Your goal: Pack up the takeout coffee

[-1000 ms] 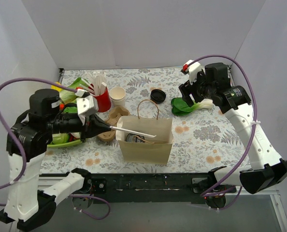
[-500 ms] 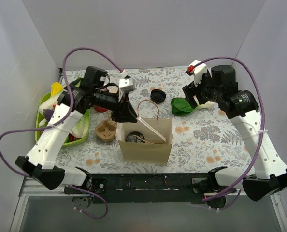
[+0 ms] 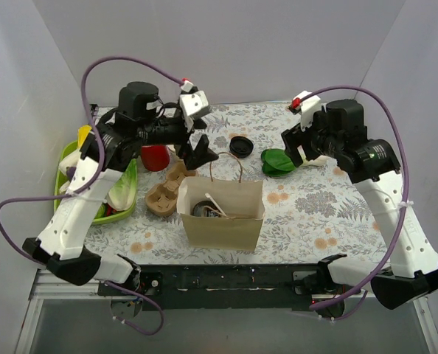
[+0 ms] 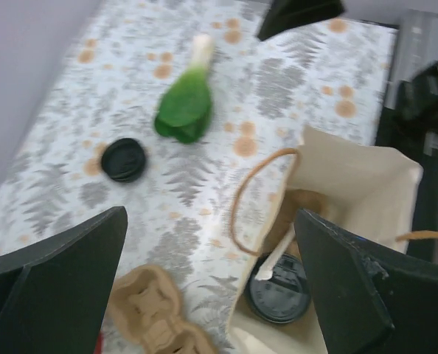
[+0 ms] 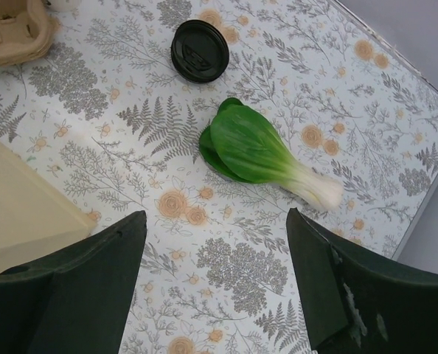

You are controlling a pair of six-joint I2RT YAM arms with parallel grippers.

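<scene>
The takeout coffee stands inside the open brown paper bag, only its black lid showing from above. A white straw leans in the bag across that lid. My left gripper hangs open just above the bag's back left corner, and in the left wrist view the gripper holds nothing. My right gripper hovers open over the tablecloth near a bok choy, and in its wrist view the gripper is empty.
A loose black lid lies behind the bag. A brown cup carrier sits left of the bag, with a red cup behind it. A green tray of vegetables fills the left edge. White walls enclose the table.
My left arm swung from the left to over the bag, opened and let the white straw drop inside, then pulled back. The right gripper opened slightly and drifted a little.
</scene>
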